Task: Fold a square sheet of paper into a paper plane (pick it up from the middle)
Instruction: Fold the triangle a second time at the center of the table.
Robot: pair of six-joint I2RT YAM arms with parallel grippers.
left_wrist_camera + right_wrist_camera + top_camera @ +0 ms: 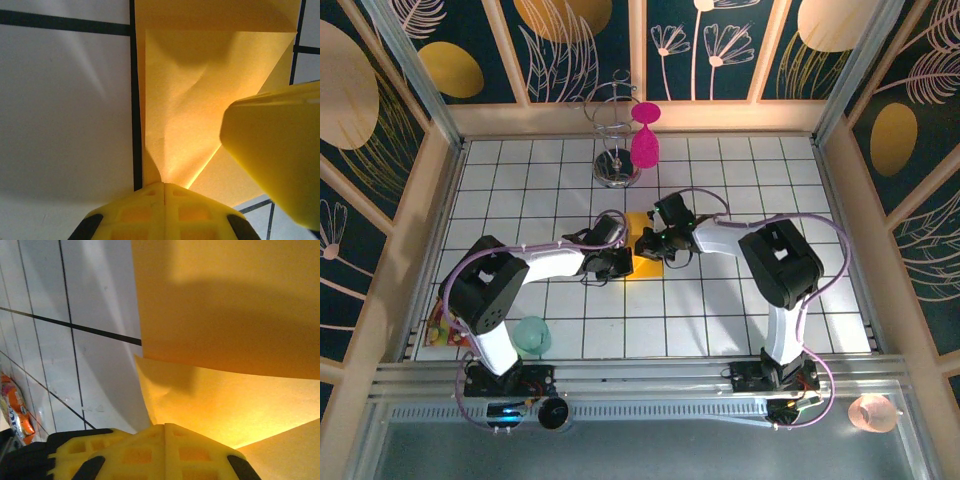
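The sheet of paper (646,268) lay near the middle of the white tiled table (740,310), partly folded, with both arms meeting over it. The left hand (164,186) had its yellow fingers pressed together, and a raised fold of the sheet (200,100) narrowed down into the seam between them, so it was pinching the paper. From the left wrist, one finger of the right hand (275,155) showed just beside that fold. The right hand (164,426) was also closed tight, with a lower layer of the sheet (225,315) running into its fingertips while an upper flap stood above. A snack packet (17,412) lay well apart at the table's edge.
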